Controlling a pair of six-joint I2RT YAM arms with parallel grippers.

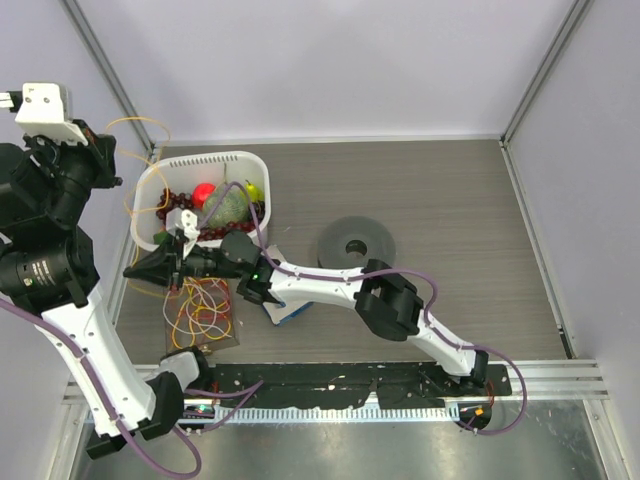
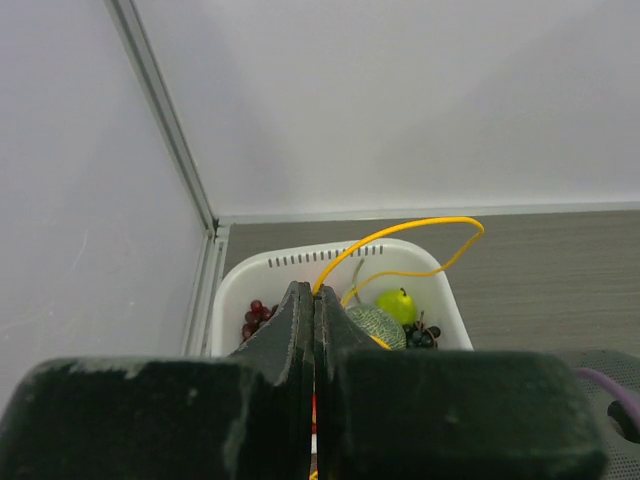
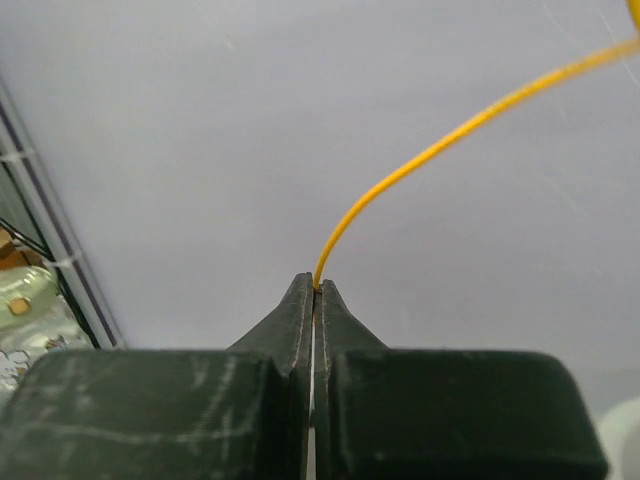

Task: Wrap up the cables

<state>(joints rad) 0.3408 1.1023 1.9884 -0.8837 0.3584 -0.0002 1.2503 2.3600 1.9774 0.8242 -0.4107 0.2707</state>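
The cable is a thread-thin yellow-orange wire; most of it lies in a loose tangle (image 1: 200,308) on the table in front of the basket. A dark grey round spool (image 1: 357,243) sits flat mid-table, apart from both grippers. My left gripper (image 1: 108,165) is raised at the far left and shut on the wire (image 2: 420,224), which loops out over the basket. My right gripper (image 1: 130,272) reaches across to the left, raised well above the tangle. It is shut on the wire (image 3: 400,180), which rises from its fingertips (image 3: 305,300).
A white basket (image 1: 200,160) with a red fruit, a netted melon (image 2: 375,325), a green pear (image 2: 398,303) and grapes stands at the back left. A blue object (image 1: 285,312) lies under the right forearm. Walls close in the table's back and sides.
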